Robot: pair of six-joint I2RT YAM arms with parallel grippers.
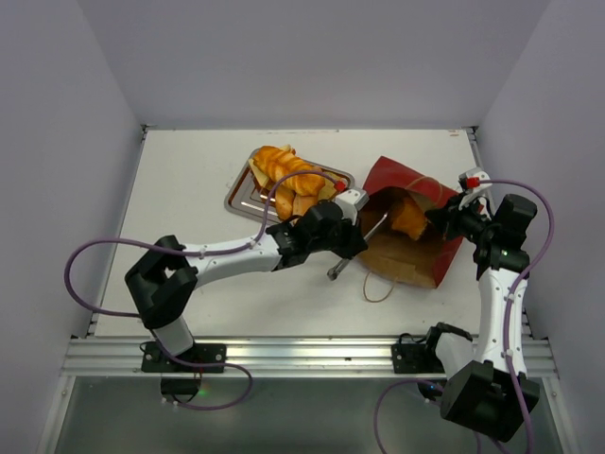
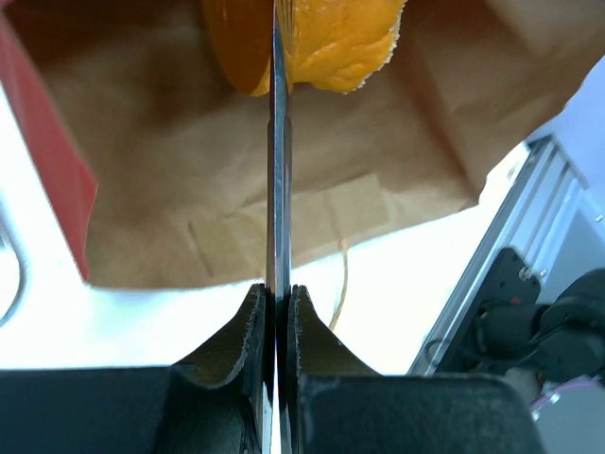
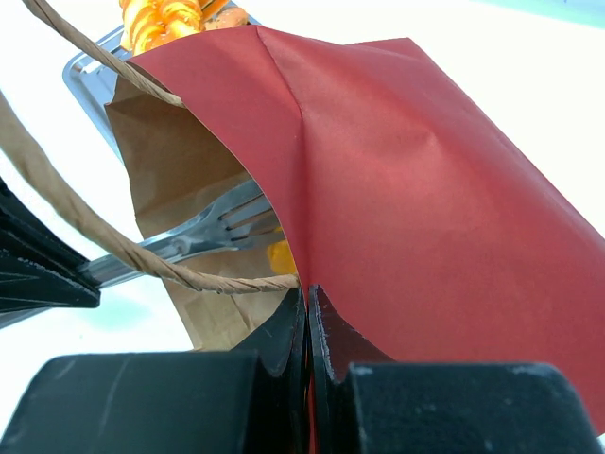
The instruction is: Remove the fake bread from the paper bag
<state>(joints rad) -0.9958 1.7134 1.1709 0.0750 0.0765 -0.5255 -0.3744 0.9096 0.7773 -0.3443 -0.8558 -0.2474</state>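
The dark-red paper bag (image 1: 416, 248) lies on its side at right of centre, with its mouth toward the left arm. A golden piece of fake bread (image 1: 409, 216) shows inside it. My left gripper (image 1: 354, 232) is shut on a metal fork (image 1: 359, 248) whose tines reach into the mouth. In the left wrist view the fork (image 2: 280, 189) runs edge-on from the gripper (image 2: 278, 288) up to the bread (image 2: 331, 38). My right gripper (image 3: 307, 298) is shut on the bag's red upper edge (image 3: 425, 189), holding the mouth up. Fork tines (image 3: 236, 222) and a bit of bread (image 3: 281, 255) show underneath.
A flat steel tray (image 1: 242, 197) sits left of the bag with a pile of golden breads (image 1: 288, 175) on it. A twine handle loop (image 1: 378, 288) lies on the table in front of the bag. Another twine handle (image 3: 113, 241) crosses the right wrist view.
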